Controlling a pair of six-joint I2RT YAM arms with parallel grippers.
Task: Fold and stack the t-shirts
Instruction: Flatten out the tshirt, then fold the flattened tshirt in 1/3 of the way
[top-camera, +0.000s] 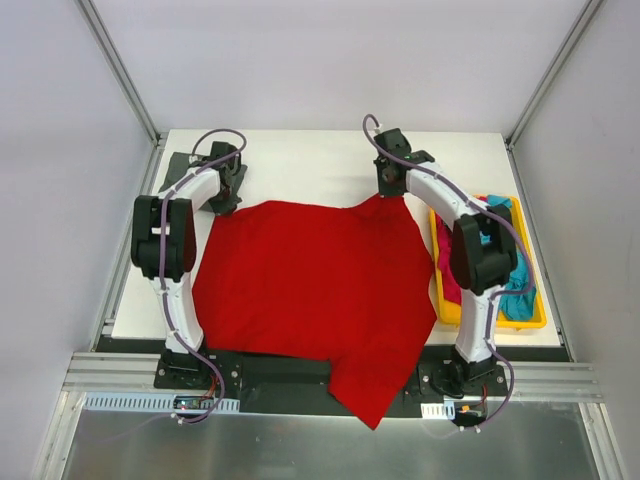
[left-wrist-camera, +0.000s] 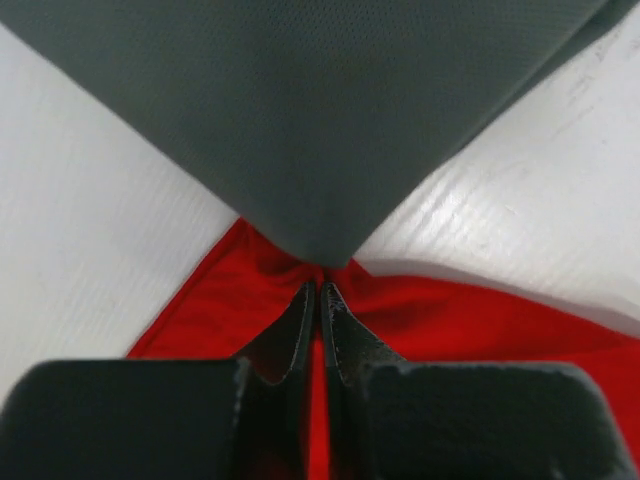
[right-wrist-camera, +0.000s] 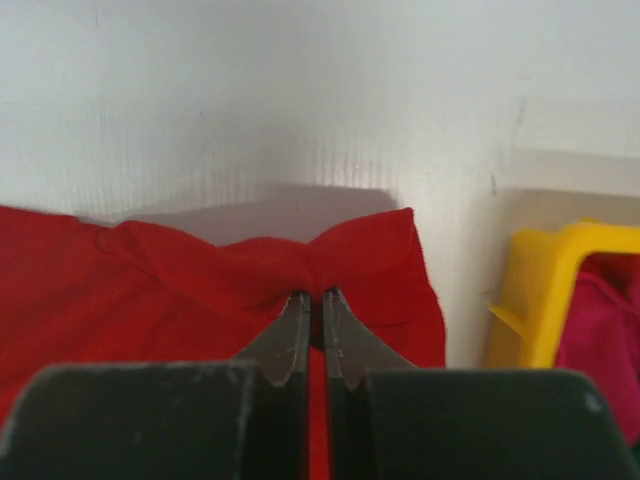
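A bright red t-shirt lies spread over the white table, and its near corner hangs over the front edge. My left gripper is at the shirt's far left corner. In the left wrist view it is shut on the red cloth, just below the corner of a dark grey t-shirt. My right gripper is at the shirt's far right corner. In the right wrist view it is shut on a bunched fold of the red cloth.
A yellow tray stands at the table's right edge with turquoise and pinkish-red shirts in it. The tray also shows in the right wrist view, close to the right of the gripper. White walls enclose the table.
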